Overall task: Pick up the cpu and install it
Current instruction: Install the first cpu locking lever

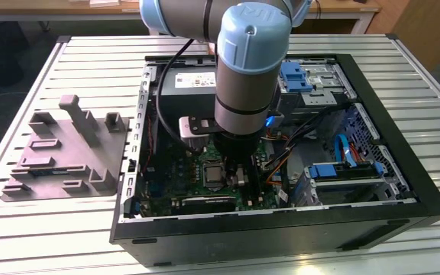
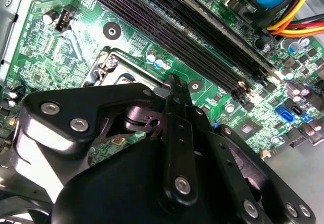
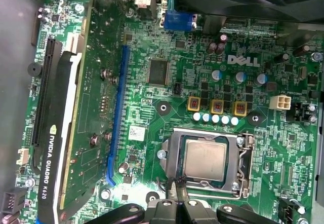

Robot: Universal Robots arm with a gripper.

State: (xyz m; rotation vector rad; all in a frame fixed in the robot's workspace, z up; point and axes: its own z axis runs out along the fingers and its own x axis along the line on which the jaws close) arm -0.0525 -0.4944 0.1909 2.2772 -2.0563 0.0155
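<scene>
The cpu [image 3: 205, 158], a small square chip with a pale metal top, lies flat inside the black socket frame [image 3: 245, 158] on the green motherboard [image 3: 152, 107]. In the exterior view the cpu [image 1: 211, 171] sits just to that view's left of the arm's lower end. My gripper [image 3: 175, 189] hangs low over the board at the socket's edge. Its fingers [image 3: 169, 208] are shut together with nothing between them, beside the chip and not on it. In the second wrist view the gripper [image 2: 172, 82] and its black linkage cover most of the socket [image 2: 109, 62].
The open computer case [image 1: 403, 143] stands on a slatted metal table [image 1: 52, 229]. A grey plastic block with posts [image 1: 59, 154] lies on the exterior view's left. Memory slots [image 2: 177, 26], a graphics card [image 3: 55, 148], coloured cables [image 2: 293, 16], a power supply [image 1: 185, 86] and drive bays [image 1: 342, 172] crowd the case.
</scene>
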